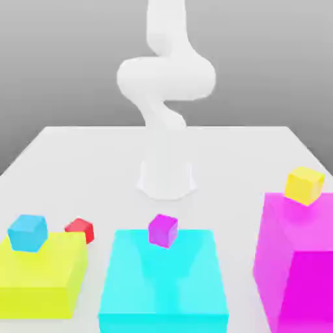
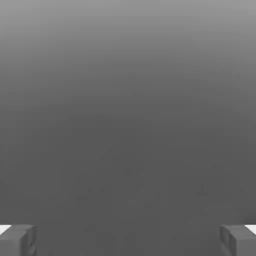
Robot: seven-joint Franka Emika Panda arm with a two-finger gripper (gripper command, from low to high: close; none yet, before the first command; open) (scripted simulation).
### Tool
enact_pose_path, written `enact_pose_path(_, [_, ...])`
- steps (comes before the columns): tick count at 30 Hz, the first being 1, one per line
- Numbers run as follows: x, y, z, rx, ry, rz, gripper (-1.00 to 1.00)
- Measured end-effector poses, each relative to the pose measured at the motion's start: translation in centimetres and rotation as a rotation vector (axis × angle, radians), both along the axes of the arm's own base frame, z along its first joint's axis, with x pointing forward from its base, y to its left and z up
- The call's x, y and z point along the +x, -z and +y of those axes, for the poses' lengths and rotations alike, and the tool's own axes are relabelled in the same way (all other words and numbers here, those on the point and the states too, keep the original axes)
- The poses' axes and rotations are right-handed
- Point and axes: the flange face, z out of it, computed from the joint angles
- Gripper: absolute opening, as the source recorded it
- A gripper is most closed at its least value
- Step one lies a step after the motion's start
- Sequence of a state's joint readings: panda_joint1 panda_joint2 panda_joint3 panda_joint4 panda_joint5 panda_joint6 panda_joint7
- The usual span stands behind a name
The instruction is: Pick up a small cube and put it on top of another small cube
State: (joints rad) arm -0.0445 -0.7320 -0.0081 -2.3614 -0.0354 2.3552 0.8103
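From the exterior view: cyan block (image 1: 164, 286) nearest, small magenta-purple cube (image 1: 162, 230) on its far edge. Small red cube (image 1: 80, 229) on the table (image 1: 84, 156) toward the exterior view's left of it. Beyond, white arm (image 1: 166, 84). Gripper (image 2: 128, 240) jaws wide apart, nothing between.

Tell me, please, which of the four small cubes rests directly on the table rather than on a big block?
The small red cube. It sits on the table; the blue, purple and yellow ones each top a block.
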Motion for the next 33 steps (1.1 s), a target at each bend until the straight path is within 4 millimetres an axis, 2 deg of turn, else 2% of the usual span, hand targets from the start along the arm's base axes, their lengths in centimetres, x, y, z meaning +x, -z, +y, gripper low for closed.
enact_pose_path(2, [1.8, 4.5, -2.2, -0.012, 0.048, 0.067, 0.00])
enact_pose_path(5, [3.3, 10.9, -5.6, -0.018, 0.115, 0.160, 0.00])
enact_pose_path(7, [3.6, 15.2, -8.0, -0.014, 0.157, 0.222, 0.00])
enact_pose_path(10, [2.9, 21.6, -11.5, 0.002, 0.219, 0.313, 0.00])
enact_pose_path(15, [-0.9, 31.8, -16.2, 0.056, 0.317, 0.460, 0.00])
enact_pose_path(18, [-4.3, 37.3, -18.1, 0.104, 0.371, 0.542, 0.00])
enact_pose_path(21, [-8.4, 42.3, -19.0, 0.163, 0.421, 0.618, 0.00])
enact_pose_path(23, [-11.3, 45.2, -19.0, 0.208, 0.451, 0.665, 0.00])
enact_pose_path(25, [-12.6, 47.1, -19.0, 0.230, 0.468, 0.686, 0.00])
enact_pose_path(33, [-12.9, 52.2, -19.1, 0.232, 0.475, 0.693, 0.00])
